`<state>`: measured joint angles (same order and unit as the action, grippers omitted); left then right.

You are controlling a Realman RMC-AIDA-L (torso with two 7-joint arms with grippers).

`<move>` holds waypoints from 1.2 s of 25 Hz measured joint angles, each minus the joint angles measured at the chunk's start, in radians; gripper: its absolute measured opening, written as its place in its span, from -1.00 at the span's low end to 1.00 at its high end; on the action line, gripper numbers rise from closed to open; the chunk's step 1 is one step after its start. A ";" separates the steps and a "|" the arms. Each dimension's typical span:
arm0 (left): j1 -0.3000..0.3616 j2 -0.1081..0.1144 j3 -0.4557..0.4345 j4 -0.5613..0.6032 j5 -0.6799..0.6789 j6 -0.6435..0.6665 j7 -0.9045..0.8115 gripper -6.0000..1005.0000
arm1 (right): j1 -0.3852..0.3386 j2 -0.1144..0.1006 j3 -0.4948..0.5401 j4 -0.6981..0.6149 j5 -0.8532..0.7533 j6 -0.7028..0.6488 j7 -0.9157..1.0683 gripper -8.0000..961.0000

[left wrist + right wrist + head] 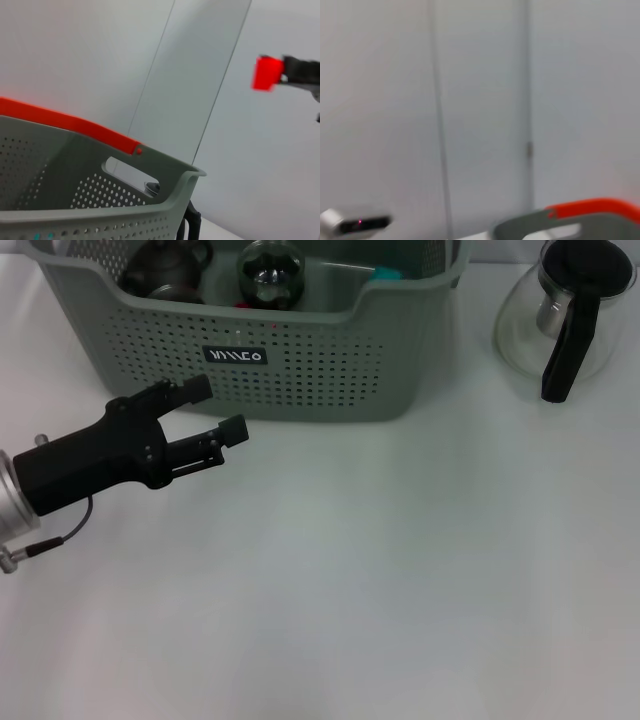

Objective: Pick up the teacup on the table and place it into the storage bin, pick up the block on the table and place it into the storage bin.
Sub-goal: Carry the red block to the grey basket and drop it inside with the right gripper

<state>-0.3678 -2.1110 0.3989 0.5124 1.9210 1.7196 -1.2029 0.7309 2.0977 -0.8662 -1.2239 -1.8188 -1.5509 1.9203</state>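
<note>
The worktop point(400, 580) is a plain white surface, bare across its near part. Over its left side hovers the left hand point(222, 410), black, its two fingers spread apart with nothing between them, pointing toward the front wall of the storage bin point(300, 370) and just short of it. The right hand does not appear in the head view, and whether it is open or closed cannot be told.

Behind the left hand stands the storage bin, grey-green with perforated walls, a dipped front rim and a small black label point(236, 355) with white lettering. Inside it lie a dark teapot-like vessel point(165, 270) at the left, a dark rounded glossy object point(270, 275) beside it, and a bit of teal point(388, 274) at the right (too little shows to name it). Well to the right of the bin, on the worktop, stands a glass jug point(555, 315) with a black lid and handle.

Beyond, the wrist views show pale grey wall panels point(480, 100) with vertical seams, and an orange-red strip point(70, 122) along the bin's far rim.
</note>
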 joint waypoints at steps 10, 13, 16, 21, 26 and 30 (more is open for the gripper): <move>0.003 0.000 0.000 0.000 -0.002 0.001 0.001 0.74 | 0.288 -0.014 -0.189 0.097 -0.363 0.394 0.336 -0.51; 0.003 0.000 0.000 0.000 -0.002 0.001 0.002 0.74 | 0.426 -0.014 -0.191 0.248 -0.533 0.480 0.408 -0.52; 0.003 0.000 0.000 0.000 -0.002 0.000 0.002 0.74 | 0.531 -0.005 -0.199 0.409 -0.608 0.584 0.402 -0.52; -0.001 0.000 0.000 0.000 -0.002 0.000 0.000 0.74 | 0.628 0.007 -0.285 0.672 -0.601 0.794 0.361 -0.54; -0.012 0.001 0.000 -0.009 -0.002 0.000 0.000 0.74 | 0.628 0.009 -0.353 0.747 -0.539 0.867 0.350 -0.73; -0.024 0.004 0.001 -0.019 0.000 -0.002 0.000 0.74 | 0.578 0.004 -0.358 0.681 -0.484 0.830 0.341 -0.89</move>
<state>-0.3917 -2.1066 0.4002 0.4933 1.9210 1.7175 -1.2028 1.3089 2.1015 -1.2238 -0.5433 -2.3025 -0.7204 2.2611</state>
